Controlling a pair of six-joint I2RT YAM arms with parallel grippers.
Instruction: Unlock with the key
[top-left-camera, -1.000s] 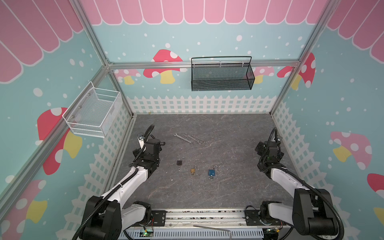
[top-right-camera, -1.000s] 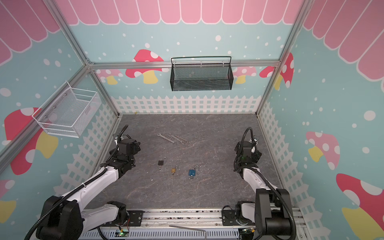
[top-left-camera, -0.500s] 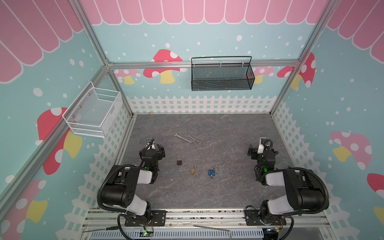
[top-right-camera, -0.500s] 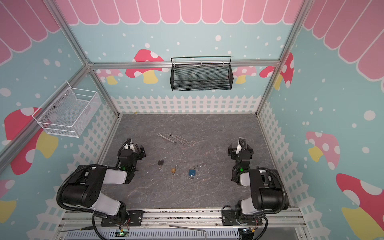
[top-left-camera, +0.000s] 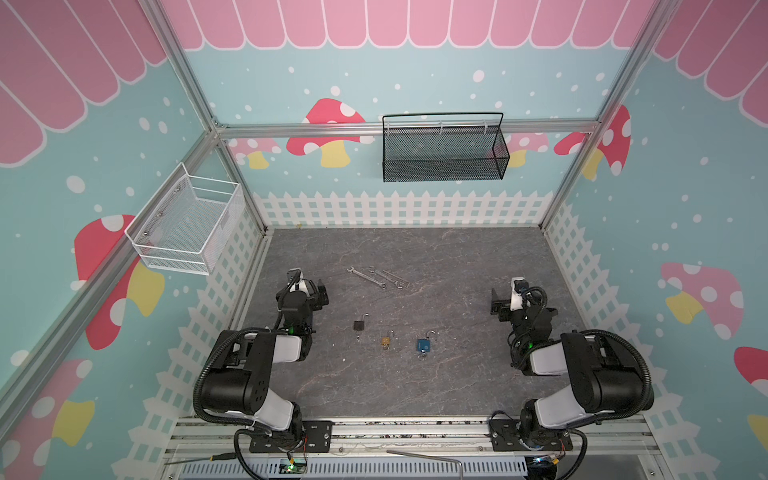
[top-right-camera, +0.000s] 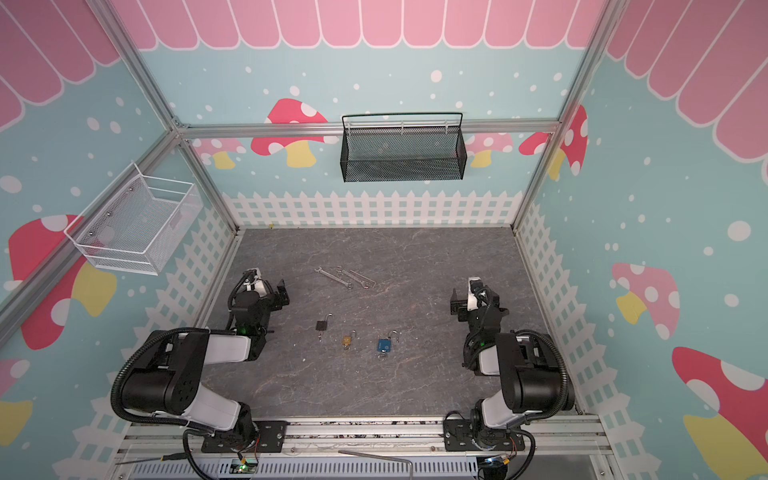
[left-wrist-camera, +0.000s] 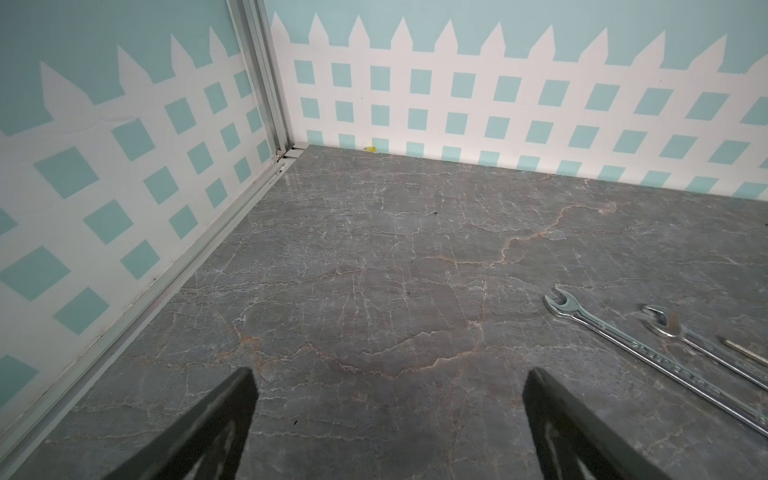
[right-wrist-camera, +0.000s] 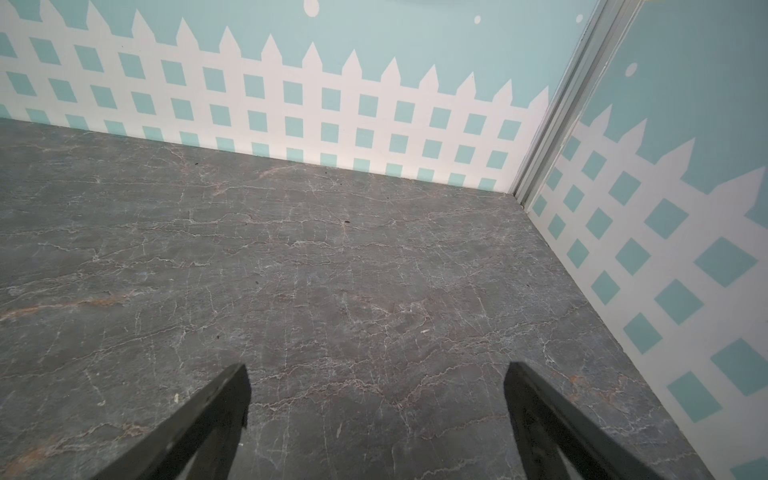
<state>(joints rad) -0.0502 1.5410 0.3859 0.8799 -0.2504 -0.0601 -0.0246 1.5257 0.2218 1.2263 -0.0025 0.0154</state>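
While my left tool (left-wrist-camera: 388, 376) and right tool (right-wrist-camera: 376, 370) hang spread and empty, the padlocks (top-left-camera: 386, 340) lie on the tabletop (top-left-camera: 415, 386) between them, where a tiny key (top-left-camera: 423, 353) could slip an off-centre pinch.

White shells (top-left-camera: 286, 348), black joints (top-left-camera: 232, 386), ribbed black hoses (top-left-camera: 198, 382); green lights (top-left-camera: 291, 331) behind left gripper (left-wrist-camera: 390, 374) and right gripper (right-wrist-camera: 377, 369)

Lying flat in row, apart: black padlock (top-left-camera: 359, 325), brass padlock (top-left-camera: 386, 341), blue padlock (top-left-camera: 423, 345).
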